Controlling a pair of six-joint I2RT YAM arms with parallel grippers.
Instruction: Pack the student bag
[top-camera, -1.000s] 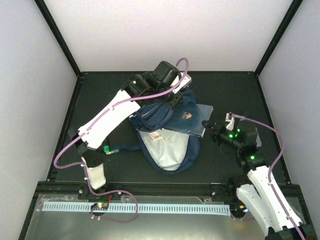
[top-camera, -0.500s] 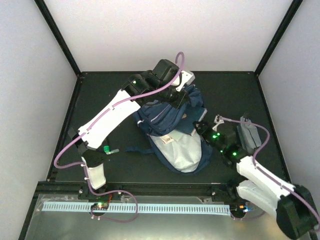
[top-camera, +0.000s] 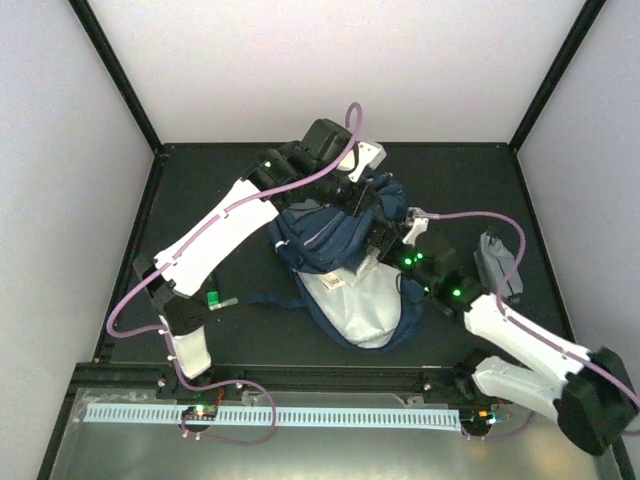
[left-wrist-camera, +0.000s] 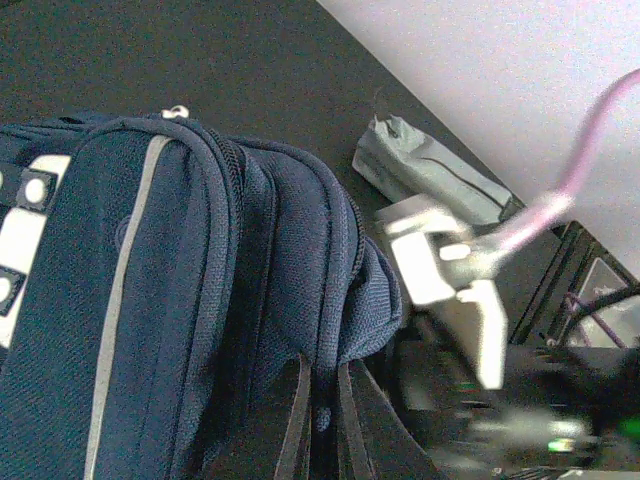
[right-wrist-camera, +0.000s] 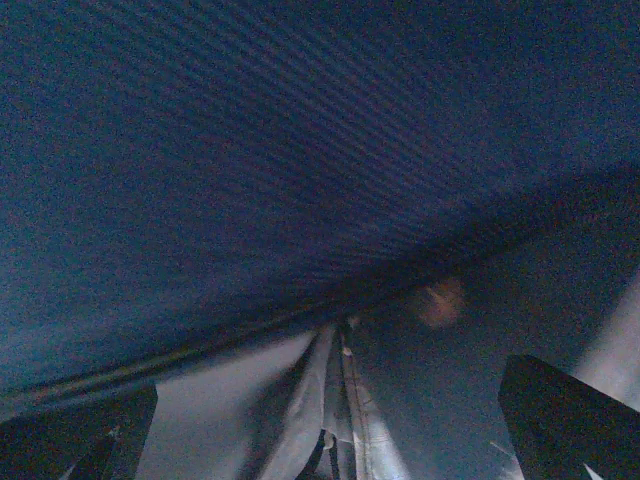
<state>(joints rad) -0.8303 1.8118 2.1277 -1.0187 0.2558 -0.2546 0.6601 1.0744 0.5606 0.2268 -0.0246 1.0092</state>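
The student bag (top-camera: 335, 240) lies mid-table, navy with its pale grey lining (top-camera: 362, 305) showing at the open mouth. My left gripper (top-camera: 360, 196) is shut on the bag's upper edge and holds it raised; in the left wrist view the navy fabric (left-wrist-camera: 200, 280) is pinched between the jaws (left-wrist-camera: 322, 420). My right gripper (top-camera: 385, 245) is inside the mouth. In the right wrist view its jaws stand wide open (right-wrist-camera: 325, 430), navy fabric (right-wrist-camera: 300, 150) overhead, grey lining (right-wrist-camera: 230, 410) below. A dark blue book with an orange emblem (right-wrist-camera: 440, 302) lies just beyond the jaws, free of them.
A small grey pouch (top-camera: 497, 265) lies on the black table right of the bag, also in the left wrist view (left-wrist-camera: 430, 175). A small green object (top-camera: 213, 297) lies left of the bag by the left arm. Black frame posts and white walls ring the table (top-camera: 470, 180).
My right arm swung left from the table's right side into the bag's mouth with the blue book, then its jaws opened and let it go. The left gripper kept hold of the bag's upper edge.
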